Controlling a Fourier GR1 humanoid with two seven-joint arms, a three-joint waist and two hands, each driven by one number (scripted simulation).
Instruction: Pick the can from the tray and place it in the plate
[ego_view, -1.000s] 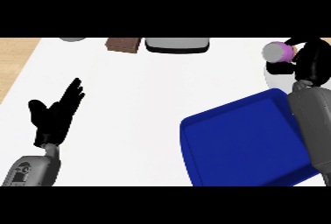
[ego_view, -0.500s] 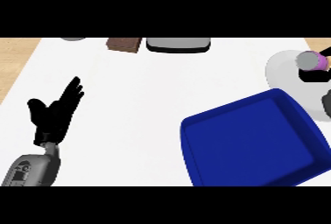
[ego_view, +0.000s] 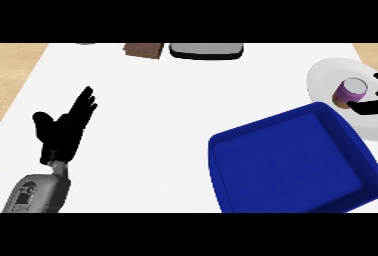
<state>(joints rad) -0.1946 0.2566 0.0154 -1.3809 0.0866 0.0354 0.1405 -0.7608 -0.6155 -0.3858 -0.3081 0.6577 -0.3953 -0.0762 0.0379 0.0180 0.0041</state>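
Can (ego_view: 352, 92): now upright on plate (ego_view: 325, 75), clear of tray (ego_view: 295, 165).
Right robot hand (ego_view: 367, 106): withdrawn to frame edge, 1 dark sliver beside can; grip cannot be told, probably released.
Left robot hand (ego_view: 63, 127): open, held above counter (ego_view: 184, 100).
Placement appears done.

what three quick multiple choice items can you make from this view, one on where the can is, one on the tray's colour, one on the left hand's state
1. Where is the can?
A. on the plate
B. in the tray
C. beside the left hand

2. What colour is the tray?
A. red
B. blue
C. green

3. How is the left hand?
A. curled round the can
B. open, holding nothing
C. pressing on the tray

Key: 1 A, the can stands on the white plate at the right edge; 2 B, the tray is deep blue; 3 B, its fingers are straight over bare counter.
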